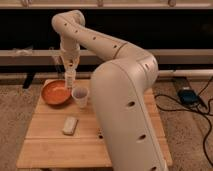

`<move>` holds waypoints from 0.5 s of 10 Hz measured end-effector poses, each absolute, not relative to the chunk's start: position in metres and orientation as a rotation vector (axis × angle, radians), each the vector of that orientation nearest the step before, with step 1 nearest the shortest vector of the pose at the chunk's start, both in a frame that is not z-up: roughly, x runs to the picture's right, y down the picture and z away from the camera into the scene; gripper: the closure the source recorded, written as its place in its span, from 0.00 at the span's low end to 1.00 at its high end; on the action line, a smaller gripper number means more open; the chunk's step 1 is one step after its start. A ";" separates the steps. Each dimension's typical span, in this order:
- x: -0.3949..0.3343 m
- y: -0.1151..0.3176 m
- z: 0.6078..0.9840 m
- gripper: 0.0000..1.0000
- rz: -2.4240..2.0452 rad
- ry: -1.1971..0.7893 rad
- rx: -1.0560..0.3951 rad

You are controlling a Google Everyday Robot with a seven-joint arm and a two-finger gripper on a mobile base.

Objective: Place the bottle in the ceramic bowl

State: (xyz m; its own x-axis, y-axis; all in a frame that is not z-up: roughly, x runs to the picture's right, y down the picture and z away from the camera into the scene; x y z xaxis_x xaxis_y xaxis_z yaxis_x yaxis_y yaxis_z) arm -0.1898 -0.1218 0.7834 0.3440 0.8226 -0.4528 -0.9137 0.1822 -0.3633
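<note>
My gripper [70,66] hangs from the arm at the back left of the wooden table [50,150]. It is shut on the bottle [70,80], a slim whitish bottle held upright below the fingers. The bottle hangs over the right rim of the ceramic bowl [54,93], a shallow orange-terracotta bowl at the table's back left. I cannot tell whether the bottle's base touches the bowl.
A small translucent white cup [80,96] stands just right of the bowl, close to the bottle. A whitish oblong item [70,125] lies mid-table. My large arm body [125,110] covers the table's right side. A power brick [187,95] and cables lie on the floor to the right.
</note>
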 end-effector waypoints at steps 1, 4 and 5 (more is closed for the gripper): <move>-0.193 -0.123 0.785 1.00 1.231 0.161 -0.663; -0.222 -0.125 0.785 1.00 1.201 0.122 -0.747; -0.231 -0.125 0.786 1.00 1.188 0.112 -0.773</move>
